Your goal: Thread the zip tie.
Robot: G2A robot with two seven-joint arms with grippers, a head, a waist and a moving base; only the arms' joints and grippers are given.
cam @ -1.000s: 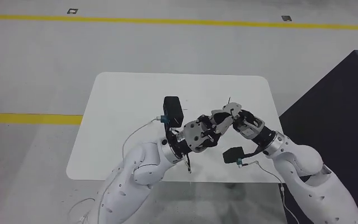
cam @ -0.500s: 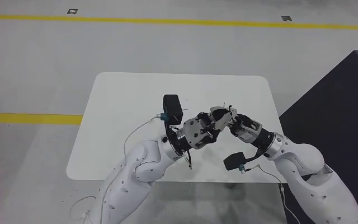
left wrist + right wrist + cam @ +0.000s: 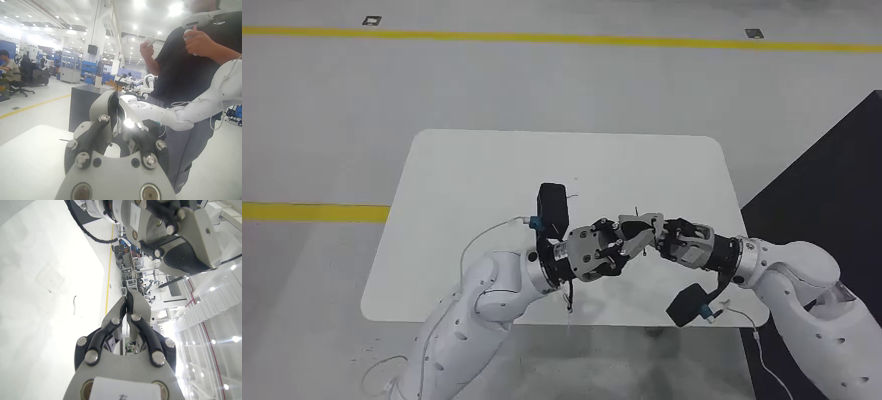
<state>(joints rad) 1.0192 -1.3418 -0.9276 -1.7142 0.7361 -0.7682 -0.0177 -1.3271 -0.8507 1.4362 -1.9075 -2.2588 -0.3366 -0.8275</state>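
Arms: glossy white rounded shells with small dark dots. White left arm [image 3: 487, 300] enters from 7 o'clock, white right arm [image 3: 802, 285] from 4 o'clock. Each wrist has a black box camera [image 3: 552, 208], a teal plug [image 3: 535, 222] and a thin white cable [image 3: 477, 245].

Left gripper [image 3: 116, 98] and right gripper [image 3: 129, 298]: grey metal fingers, black links [image 3: 143, 330], silver round screws [image 3: 90, 357], black ribbed pads [image 3: 181, 256], white labels.

left gripper [image 3: 630, 238] just beside right gripper [image 3: 650, 231], room over far table [image 3: 542, 160]

Overhead on table [image 3: 472, 190]; wrist views close-up
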